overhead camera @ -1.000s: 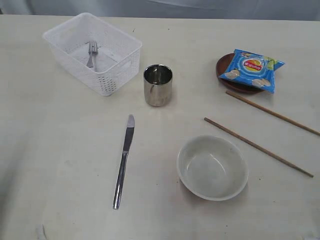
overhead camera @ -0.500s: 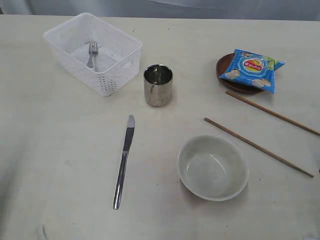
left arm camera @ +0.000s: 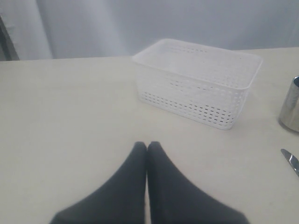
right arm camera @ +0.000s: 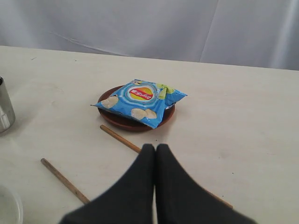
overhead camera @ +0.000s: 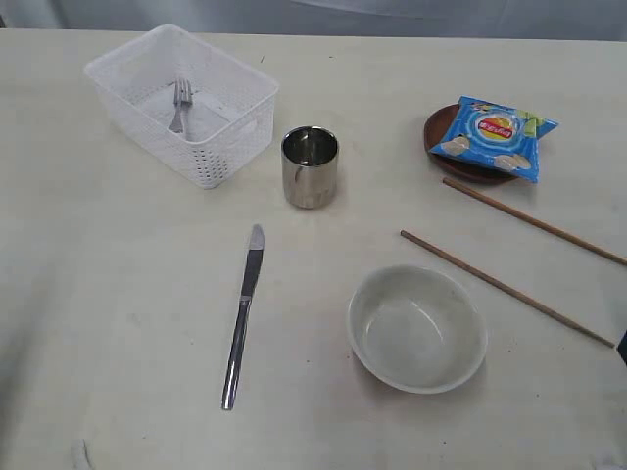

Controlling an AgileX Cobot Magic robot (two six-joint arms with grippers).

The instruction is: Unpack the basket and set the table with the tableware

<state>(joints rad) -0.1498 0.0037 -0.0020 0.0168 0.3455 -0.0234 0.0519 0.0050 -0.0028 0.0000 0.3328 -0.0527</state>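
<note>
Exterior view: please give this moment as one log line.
fork in basket | knife, cup, bowl on table | left gripper shut | right gripper shut

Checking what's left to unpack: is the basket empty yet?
Not empty. The exterior view shows one fork lying on the floor of the basket; nothing else is inside.

Lab-like test setup, wide cream table [overhead camera: 98, 294], plain pale curtain [right arm camera: 140, 23] behind it

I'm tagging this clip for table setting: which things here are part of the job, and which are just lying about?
Job: basket, fork inside it, steel cup, knife, bowl, chopsticks, brown plate.
Lying about: blue chip bag, on the plate.
</note>
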